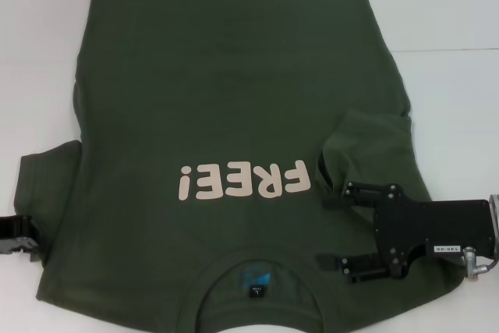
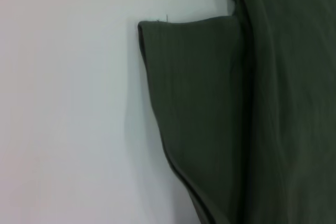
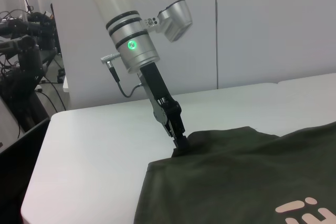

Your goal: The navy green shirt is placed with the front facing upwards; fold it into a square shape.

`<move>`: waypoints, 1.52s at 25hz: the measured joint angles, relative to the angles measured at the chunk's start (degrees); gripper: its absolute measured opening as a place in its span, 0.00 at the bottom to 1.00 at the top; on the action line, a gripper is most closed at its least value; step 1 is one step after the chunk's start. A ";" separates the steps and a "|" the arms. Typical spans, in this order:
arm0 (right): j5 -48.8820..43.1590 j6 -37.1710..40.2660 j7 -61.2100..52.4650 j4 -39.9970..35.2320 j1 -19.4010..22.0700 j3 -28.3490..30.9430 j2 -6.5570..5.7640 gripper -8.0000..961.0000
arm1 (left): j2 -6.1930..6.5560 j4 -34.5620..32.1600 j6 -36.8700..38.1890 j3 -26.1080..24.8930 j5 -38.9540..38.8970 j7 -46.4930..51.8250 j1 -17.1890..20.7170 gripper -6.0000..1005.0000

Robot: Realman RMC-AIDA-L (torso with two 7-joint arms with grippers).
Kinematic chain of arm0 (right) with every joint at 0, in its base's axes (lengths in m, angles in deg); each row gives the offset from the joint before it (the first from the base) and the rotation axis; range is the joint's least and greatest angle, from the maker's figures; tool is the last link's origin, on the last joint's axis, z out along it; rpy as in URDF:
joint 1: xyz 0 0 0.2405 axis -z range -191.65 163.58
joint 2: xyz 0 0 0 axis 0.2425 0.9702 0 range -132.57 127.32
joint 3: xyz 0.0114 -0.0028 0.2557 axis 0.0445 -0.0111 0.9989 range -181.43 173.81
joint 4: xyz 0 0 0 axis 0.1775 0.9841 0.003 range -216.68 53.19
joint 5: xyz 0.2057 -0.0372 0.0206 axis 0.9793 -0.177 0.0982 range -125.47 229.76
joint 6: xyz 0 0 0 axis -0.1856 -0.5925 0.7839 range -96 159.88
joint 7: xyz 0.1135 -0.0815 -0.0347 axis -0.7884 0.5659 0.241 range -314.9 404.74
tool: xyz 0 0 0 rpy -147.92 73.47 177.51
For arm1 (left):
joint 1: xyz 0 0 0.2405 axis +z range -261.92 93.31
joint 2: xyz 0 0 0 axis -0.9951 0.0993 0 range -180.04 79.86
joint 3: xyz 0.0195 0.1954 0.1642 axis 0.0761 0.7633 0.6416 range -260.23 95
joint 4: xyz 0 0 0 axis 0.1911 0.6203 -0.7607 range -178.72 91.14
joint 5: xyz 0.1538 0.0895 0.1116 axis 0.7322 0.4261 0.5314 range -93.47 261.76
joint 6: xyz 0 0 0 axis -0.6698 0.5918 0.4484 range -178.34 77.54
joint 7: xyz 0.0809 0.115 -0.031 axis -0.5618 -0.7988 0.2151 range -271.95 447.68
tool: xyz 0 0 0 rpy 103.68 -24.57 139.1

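- A white table (image 1: 452, 29) is lying under everything, its bare top showing along both sides in the head view and filling much of the left wrist view (image 2: 63, 108).
- A thin seam (image 1: 448, 50) is running across the table top on the robot's right side.
- In the right wrist view, a pale wall (image 3: 262, 24) is standing behind the table, with a thin vertical line (image 3: 216, 30) running down it.
- Dark equipment with tangled cables (image 3: 23, 51) is standing at the far edge of that view, beside the wall and beyond the table's end.
- A dark bin-like edge (image 3: 21, 145) is showing below the equipment, just off the table's corner.
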 joint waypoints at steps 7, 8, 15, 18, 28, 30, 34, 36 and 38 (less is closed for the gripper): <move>0.00 0.26 -0.03 0.00 0.00 0.00 0.00 0.95 | -0.05 -0.04 0.01 0.78 0.06 -0.08 0.00 0.07; 0.00 0.26 -0.03 0.00 0.00 0.00 0.00 0.95 | -0.09 -0.09 0.01 1.14 0.07 -0.09 0.00 0.07; 0.00 0.26 -0.04 0.00 0.00 0.00 0.09 0.95 | -0.32 -0.88 0.02 2.77 0.23 -1.50 0.16 0.07; 0.00 0.26 -0.04 0.00 0.07 0.05 0.09 0.95 | -0.45 -1.99 -0.32 3.11 1.35 -1.60 0.43 0.07; 0.05 0.05 -0.04 0.00 0.09 0.00 0.17 0.95 | -0.27 -3.92 -2.51 3.08 2.36 -2.11 1.87 0.07; 0.11 0.06 -0.04 0.00 0.09 0.00 0.17 0.95 | -0.27 -3.98 -2.53 3.08 2.36 -2.32 1.95 0.07; 0.15 0.06 -0.04 0.00 0.09 0.00 0.17 0.95 | -0.40 -4.20 -1.60 3.11 2.31 -2.43 1.84 0.06; 0.17 0.06 -0.04 0.00 0.08 0.00 0.17 0.95 | -0.29 -4.26 -0.41 3.12 2.21 -2.42 1.60 0.07; 0.18 0.05 -0.04 0.00 0.03 0.00 0.17 0.95 | -0.15 -4.24 0.60 2.98 2.10 -2.35 1.37 0.08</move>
